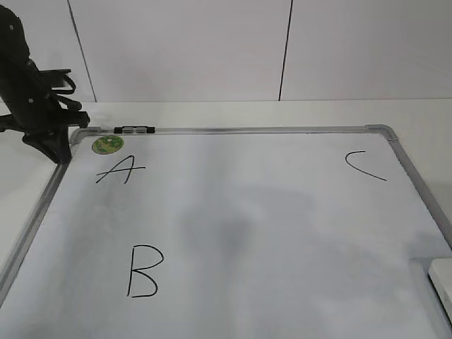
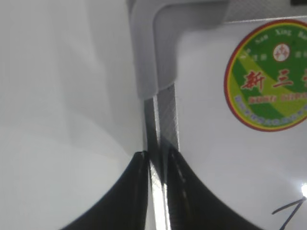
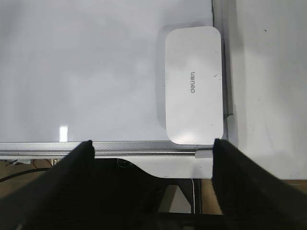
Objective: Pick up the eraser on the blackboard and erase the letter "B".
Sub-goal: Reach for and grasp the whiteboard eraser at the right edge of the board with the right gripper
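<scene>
The blackboard [image 1: 282, 233] is a white board in a silver frame lying flat on the table. The letter "B" [image 1: 143, 271] is in black at its near left. The eraser [image 1: 443, 279], a flat white block, lies at the board's near right edge, cut off by the picture edge. In the right wrist view the eraser [image 3: 194, 86] lies in the board's [image 3: 96, 72] corner, just ahead of my open, empty right gripper [image 3: 152, 148]. My left gripper [image 1: 62, 157] is at the far left corner, its jaws [image 2: 156, 160] closed on the frame rail [image 2: 165, 115].
The letter "A" [image 1: 119, 170] and a round green sticker [image 1: 107, 144] are at the far left, and the sticker also shows in the left wrist view [image 2: 268, 76]. The letter "C" [image 1: 364, 166] is at the far right. A small black clip [image 1: 133, 130] sits on the far rail.
</scene>
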